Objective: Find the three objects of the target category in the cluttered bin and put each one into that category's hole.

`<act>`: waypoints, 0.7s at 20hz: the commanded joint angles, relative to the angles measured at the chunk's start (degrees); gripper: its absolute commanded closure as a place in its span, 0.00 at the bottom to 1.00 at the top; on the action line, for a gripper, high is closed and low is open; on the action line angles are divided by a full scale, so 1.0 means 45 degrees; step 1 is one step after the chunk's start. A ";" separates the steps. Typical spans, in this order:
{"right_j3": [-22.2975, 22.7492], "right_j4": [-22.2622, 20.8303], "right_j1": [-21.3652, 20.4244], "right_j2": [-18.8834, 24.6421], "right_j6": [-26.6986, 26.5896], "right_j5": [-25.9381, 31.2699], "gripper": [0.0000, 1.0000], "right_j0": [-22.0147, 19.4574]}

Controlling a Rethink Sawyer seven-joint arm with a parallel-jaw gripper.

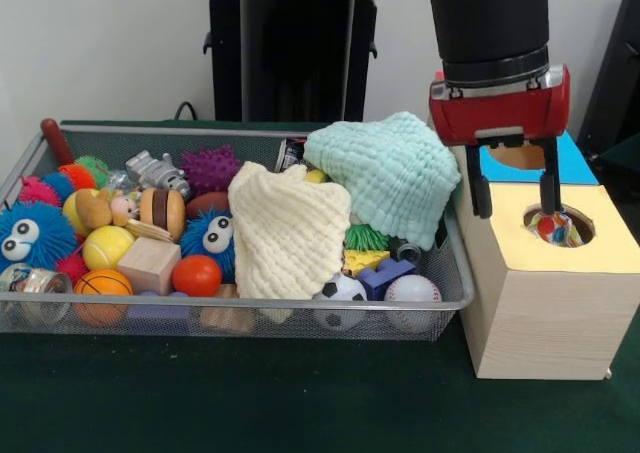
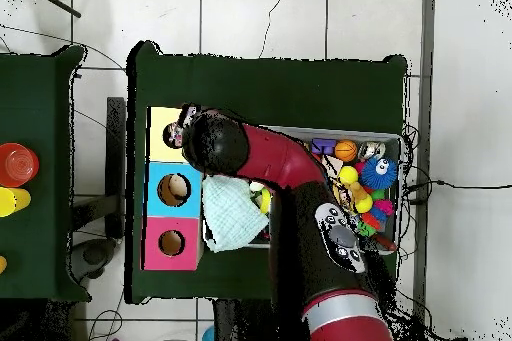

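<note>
Your gripper (image 1: 512,198) hung with jaws spread wide and empty right over the yellow hole (image 1: 559,225) of the sorting box (image 1: 545,303), where a crumpled multicoloured wrapper (image 1: 553,229) sat inside, so I'd judge that drop was done. The wire bin (image 1: 230,308) beside the box held the remaining clutter: balls, blue fuzzy toys and blocks, with a mint cloth (image 1: 390,173) and a cream cloth (image 1: 287,228) draped on top, likely hiding more targets. In the overhead view the arm (image 2: 300,207) reached across the bin to the box's yellow end.
</note>
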 commanded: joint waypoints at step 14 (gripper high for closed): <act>-0.0143 0.0368 0.0280 0.0748 0.1470 0.1413 0.00 0.0053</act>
